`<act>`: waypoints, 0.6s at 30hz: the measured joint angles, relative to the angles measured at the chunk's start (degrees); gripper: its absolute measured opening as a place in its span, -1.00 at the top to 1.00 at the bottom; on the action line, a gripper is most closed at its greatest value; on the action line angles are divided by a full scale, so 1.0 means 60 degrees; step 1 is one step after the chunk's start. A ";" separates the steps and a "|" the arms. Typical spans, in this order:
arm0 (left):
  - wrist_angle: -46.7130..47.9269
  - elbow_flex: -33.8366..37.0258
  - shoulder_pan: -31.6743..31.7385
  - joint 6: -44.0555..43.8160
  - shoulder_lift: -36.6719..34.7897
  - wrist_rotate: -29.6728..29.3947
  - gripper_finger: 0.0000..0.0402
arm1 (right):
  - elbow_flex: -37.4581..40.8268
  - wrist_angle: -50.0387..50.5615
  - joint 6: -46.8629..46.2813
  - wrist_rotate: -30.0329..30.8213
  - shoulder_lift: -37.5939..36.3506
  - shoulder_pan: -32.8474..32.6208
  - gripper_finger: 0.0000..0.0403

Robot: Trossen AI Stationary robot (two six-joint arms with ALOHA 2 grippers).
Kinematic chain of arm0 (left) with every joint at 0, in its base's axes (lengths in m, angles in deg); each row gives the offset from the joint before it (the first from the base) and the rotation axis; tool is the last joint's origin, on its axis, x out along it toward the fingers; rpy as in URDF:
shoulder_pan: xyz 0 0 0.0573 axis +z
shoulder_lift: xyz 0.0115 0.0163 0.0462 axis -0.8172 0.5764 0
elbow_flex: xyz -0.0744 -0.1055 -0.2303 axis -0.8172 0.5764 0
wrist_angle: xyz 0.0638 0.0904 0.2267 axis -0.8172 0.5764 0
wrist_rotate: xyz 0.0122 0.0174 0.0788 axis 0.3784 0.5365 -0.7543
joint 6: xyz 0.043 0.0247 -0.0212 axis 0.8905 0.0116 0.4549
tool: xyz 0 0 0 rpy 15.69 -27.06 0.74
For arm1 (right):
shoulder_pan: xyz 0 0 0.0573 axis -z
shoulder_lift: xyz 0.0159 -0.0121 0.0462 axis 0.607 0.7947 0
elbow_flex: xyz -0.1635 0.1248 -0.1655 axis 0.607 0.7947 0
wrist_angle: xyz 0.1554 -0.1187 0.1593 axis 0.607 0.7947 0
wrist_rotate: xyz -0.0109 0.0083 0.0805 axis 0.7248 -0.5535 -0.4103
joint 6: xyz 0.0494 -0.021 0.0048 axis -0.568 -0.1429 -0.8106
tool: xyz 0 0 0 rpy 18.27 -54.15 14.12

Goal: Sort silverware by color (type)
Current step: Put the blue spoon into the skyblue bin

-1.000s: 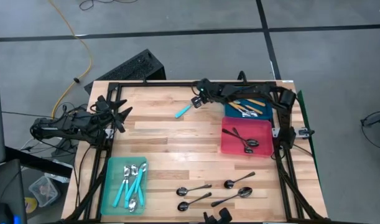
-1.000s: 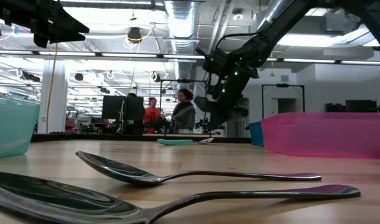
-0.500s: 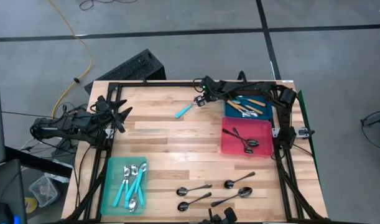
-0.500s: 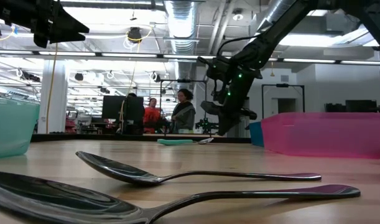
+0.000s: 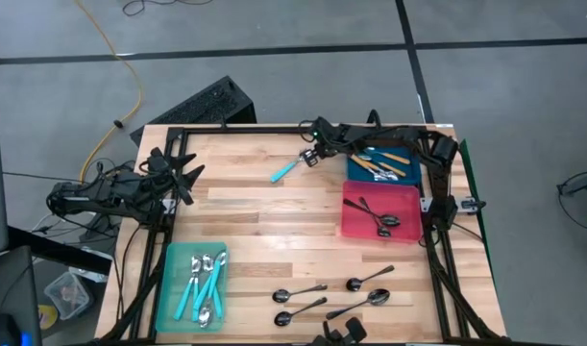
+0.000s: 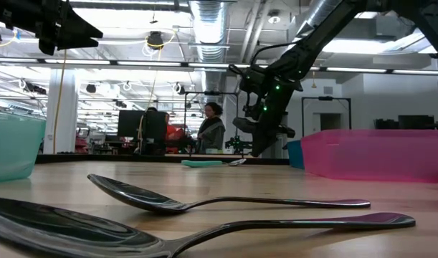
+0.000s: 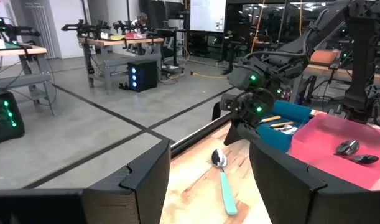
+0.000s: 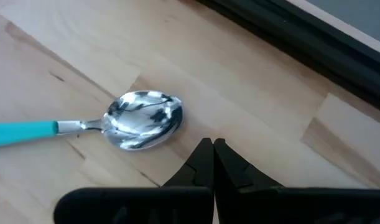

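Since a second ago the right claw (image 5: pixel 317 154) has shifted a little toward the blue tray (image 5: pixel 355 174) and now hangs by the bowl end of the lone teal-handled spoon (image 5: pixel 286 169) at the counter's (image 5: pixel 255 207) far side. Its own wrist view alone shows the fingers (image 8: pixel 213 158) pressed together on nothing, tips just beside the spoon's shiny bowl (image 8: pixel 145 119); whether they touch the wood cannot be told. From above, that detail is lost, but the sorting shows: teal-handled spoons in the teal tray (image 5: pixel 174 279), orange-handled ones in the blue tray, dark spoons in the pink tray (image 5: pixel 408 197), and four dark spoons (image 5: pixel 331 288) loose on the near part of the counter. At counter height two of those dark spoons (image 6: pixel 204 204) fill the foreground, the tray contents are hidden behind their walls, and a person (image 6: pixel 211 129) stands far behind. The left claw (image 5: pixel 183 173) waits at the counter's left edge, spread wide and empty; its camera looks between its fingers (image 7: pixel 143 186) at the teal spoon and the right arm beyond.
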 joint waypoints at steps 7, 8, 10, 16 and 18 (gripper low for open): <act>-0.0578 0.0000 0.0002 -0.0250 0.0018 -0.0058 -0.02 | -0.0236 0.0298 0.0574 -0.0595 -0.0041 -0.0217 0.92; -0.0783 0.0000 0.0003 -0.0321 0.0041 -0.0015 -0.02 | -0.0375 0.0469 0.0692 -0.0685 -0.0115 -0.0286 0.92; -0.1297 -0.0004 0.0000 -0.0346 0.0210 0.0062 -0.02 | -0.0801 0.0753 0.0979 -0.0708 -0.0331 -0.0477 0.92; -0.2561 -0.0017 0.0078 -0.0290 0.1513 0.0030 -0.02 | -0.2307 0.1969 0.1822 -0.0654 -0.1488 -0.0998 0.92; -0.2538 -0.0152 0.0267 -0.0280 0.2205 0.0204 -0.02 | -0.2835 0.2318 0.2088 -0.0650 -0.1964 -0.1179 0.92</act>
